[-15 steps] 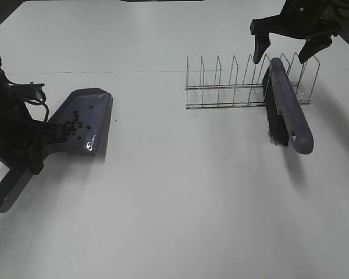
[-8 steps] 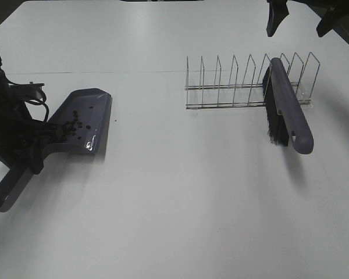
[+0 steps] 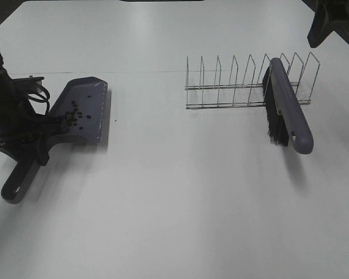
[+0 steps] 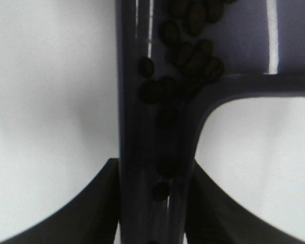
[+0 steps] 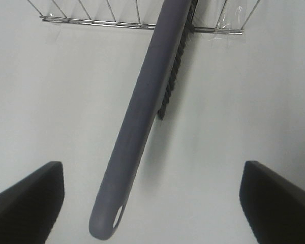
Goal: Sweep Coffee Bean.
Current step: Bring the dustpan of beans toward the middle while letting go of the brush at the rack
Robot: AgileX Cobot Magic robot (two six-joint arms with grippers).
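Left gripper clamped on the dustpan handle, coffee beans inside the pan; right gripper spread wide above the brush.

Seen from the high camera, the grey-purple dustpan lies at about nine o'clock on the white table, its handle running toward seven o'clock through the left claw, whose fingers press both sides of the handle in the wrist view. The dark beans cluster on the pan floor near the handle end, and several sit in the handle's channel. One dark speck, possibly a stray bead or bean, lies on the table just beside the pan's lip. At two o'clock the brush leans in the wire rack, bristles down, with nothing between the right claw's parted fingers.
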